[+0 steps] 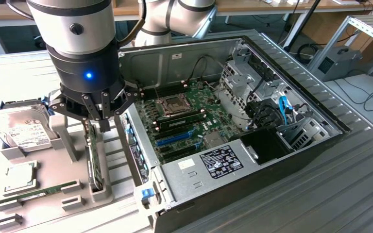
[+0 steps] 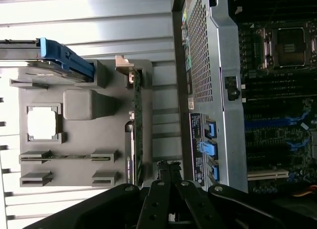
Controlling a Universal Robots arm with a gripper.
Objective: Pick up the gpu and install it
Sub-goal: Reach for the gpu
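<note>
GPU (image 1: 94, 162) on edge in the grey holder (image 1: 66, 128), lower left of the frame, just beside the open case (image 1: 167, 60). Close above it, the gripper (image 1: 101, 127) — open or closed, cannot tell. Likely trouble: a descent off-line, striking the holder wall or tilting the thin card; a wide swing clipping the case edge. On the hard drive (image 1: 18, 131), 1 white label — print unreadable; likewise the black sticker (image 1: 220, 162) inside the case.

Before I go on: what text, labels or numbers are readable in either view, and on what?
Nothing can be read.
White label on the hard drive: too small.
Black label on the power supply: blurred.
Dark sticker on the case rear: blurred.
</note>
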